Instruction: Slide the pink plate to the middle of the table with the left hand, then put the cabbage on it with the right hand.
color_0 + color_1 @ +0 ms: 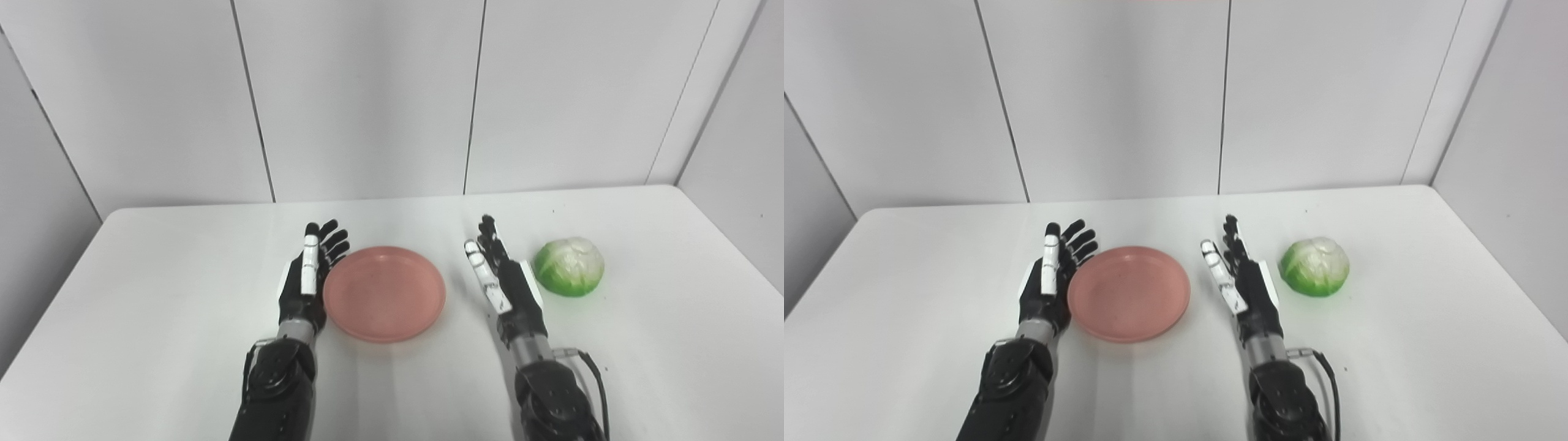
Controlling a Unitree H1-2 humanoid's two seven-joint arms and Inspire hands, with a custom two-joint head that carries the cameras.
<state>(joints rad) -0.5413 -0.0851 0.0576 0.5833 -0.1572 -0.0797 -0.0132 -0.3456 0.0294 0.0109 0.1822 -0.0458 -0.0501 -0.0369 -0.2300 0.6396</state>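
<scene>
With the pink plate [384,293] already about mid-tabletop [153,294], the left robot hand [308,275] spread against its left rim and the right robot hand [505,278] empty beside the cabbage [569,266], a clumsy grab could roll that round head rightward

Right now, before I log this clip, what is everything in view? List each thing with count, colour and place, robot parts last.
plate: one, pink, empty, near the middle of the table, between the two hands.
cabbage: one, green and whitish, on the table just right of the right hand, not on the plate.
table: one, white, filling the lower part of both views.
wall panels: white, behind the table.
left hand: one, black and white, open, fingers spread, at the plate's left rim; contact unclear.
right hand: one, black and white, open, between plate and cabbage, holding nothing.
</scene>
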